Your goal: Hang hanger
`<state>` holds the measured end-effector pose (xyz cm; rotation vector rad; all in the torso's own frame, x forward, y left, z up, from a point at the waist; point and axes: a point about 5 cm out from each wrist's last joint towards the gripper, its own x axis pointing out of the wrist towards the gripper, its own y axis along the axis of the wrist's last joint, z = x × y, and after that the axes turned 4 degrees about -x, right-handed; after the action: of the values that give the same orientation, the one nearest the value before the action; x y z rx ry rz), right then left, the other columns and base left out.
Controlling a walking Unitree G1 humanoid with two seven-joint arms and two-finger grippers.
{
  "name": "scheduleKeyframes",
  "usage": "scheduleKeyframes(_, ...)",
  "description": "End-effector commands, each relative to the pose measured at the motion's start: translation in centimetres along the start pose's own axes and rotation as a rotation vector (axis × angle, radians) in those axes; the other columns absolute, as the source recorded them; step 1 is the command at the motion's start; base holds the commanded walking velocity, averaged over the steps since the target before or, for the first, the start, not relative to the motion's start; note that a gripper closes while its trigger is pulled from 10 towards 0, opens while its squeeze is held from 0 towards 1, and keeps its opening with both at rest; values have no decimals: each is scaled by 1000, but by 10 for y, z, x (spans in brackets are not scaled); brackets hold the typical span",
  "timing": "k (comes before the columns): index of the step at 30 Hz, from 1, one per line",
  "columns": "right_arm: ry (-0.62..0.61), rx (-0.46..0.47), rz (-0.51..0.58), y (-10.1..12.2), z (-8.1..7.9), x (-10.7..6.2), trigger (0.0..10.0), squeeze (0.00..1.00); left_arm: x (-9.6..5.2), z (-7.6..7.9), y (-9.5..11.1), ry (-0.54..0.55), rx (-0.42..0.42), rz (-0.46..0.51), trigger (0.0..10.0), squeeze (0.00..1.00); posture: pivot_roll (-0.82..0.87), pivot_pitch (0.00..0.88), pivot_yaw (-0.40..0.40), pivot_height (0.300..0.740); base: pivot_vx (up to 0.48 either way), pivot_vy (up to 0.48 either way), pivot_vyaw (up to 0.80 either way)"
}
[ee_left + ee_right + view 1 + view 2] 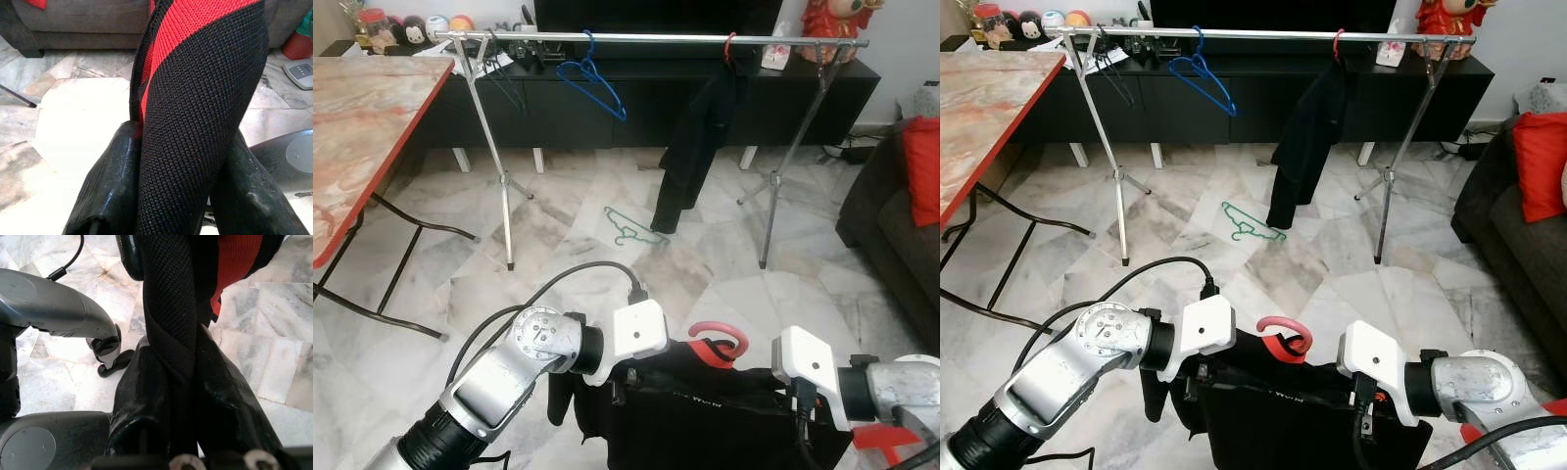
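Two grippers pinch one black knitted garment (705,411) between them, low in front of the robot. The left gripper (171,196) has its glossy black fingers (105,186) clamped on a fold of ribbed black-and-red cloth. The right gripper (178,396) is closed on a twisted black strip of the same garment. From the cloth's top edge curls the rounded hook of a red hanger (717,343), midway between the two white wrist housings. Farther off stands a slim silver clothes rail (646,38) on splayed legs over veined marble floor (568,235). On the rail hang a blue wire hanger (594,83) and a limp black jacket (697,147); a thin green hanger (631,228) lies flat on the floor beneath.
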<state>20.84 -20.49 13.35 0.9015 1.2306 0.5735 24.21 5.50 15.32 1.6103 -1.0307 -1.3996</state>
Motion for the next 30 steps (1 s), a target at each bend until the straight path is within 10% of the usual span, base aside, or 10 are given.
scheduleKeyframes(1,-22,-39,15,8,4,-3,10000,0,2,5,2,-45,7,4,0,0,-96,77,-44,740,0,0,0)
scheduleKeyframes(21,-37,-39,14,9,9,1,10000,0,2,5,2,-46,1,5,0,0,-93,87,-49,740,0,0,0)
scheduleKeyframes(22,-33,-27,21,9,10,2,10000,1000,2,5,1,-46,1,2,0,0,-92,89,-50,740,0,0,0)
scheduleKeyframes(30,-26,-29,30,11,9,2,10000,1000,-1,6,-1,-35,-15,-2,0,0,-96,92,-49,740,0,0,0)
